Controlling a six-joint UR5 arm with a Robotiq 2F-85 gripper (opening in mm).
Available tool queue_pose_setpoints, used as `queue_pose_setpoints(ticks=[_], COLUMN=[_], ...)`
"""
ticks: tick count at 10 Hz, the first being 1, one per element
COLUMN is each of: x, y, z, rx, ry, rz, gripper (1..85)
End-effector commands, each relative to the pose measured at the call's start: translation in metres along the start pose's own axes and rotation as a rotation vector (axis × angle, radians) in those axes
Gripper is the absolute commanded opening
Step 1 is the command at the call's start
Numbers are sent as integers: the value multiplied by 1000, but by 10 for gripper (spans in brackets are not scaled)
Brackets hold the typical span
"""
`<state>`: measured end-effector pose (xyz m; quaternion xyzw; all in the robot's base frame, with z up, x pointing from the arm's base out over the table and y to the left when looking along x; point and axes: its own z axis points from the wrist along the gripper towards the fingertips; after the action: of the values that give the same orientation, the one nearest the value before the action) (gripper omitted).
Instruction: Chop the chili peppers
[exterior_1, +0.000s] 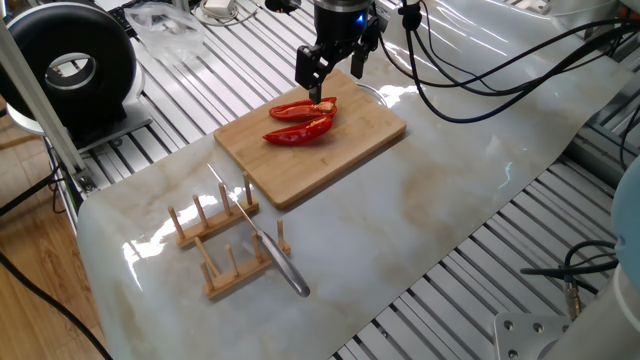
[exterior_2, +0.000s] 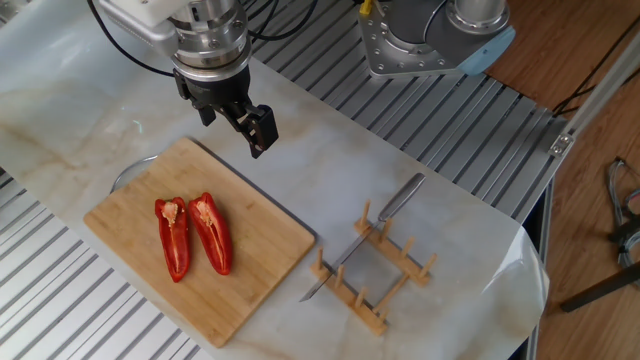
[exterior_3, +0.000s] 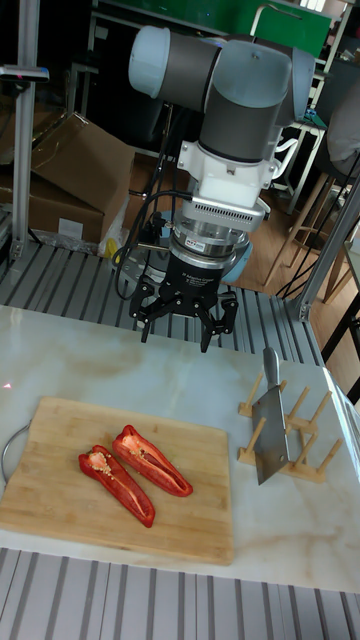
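Gripper state: the gripper (exterior_2: 235, 122) is spread wide and holds nothing; its fingers point down, clear of everything.
Gripper place: it hangs above the back edge of the cutting board (exterior_2: 270, 250), by the corner nearest the robot's base.
Chili peppers: the chili peppers (exterior_2: 212, 235) are two whole halves lying cut side up and side by side in the middle of the board, slanted to its edges. No cut has been made yet.
Knife: a cleaver-like knife (exterior_2: 360, 240) rests across the rails of a wooden rack (exterior_1: 218, 224) on the table, well apart from the board and beyond its short edge.
Knife axis: its long axis crosses both rails, with the steel handle towards the robot's base and the blade tip towards the table's front edge.
Key relation: the knife lies sideways from the gripper, on the far side of the board's corner, while the peppers lie just in front of and below it.
Judgement: chopping likely needs the knife first, so the move goes away from the peppers and onto the handle.
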<state>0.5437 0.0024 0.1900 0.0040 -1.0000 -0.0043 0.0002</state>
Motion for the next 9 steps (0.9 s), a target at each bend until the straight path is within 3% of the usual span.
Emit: queue_pose_setpoints(ticks=[1,6,7,9], x=[13,11,9,-2], y=[34,44,44,48], z=[-2,1,4,6], rx=[-122,-121,-102,-75], ry=[53,41,35,-17], rz=[38,43,38,24], gripper=[13,13,13,13])
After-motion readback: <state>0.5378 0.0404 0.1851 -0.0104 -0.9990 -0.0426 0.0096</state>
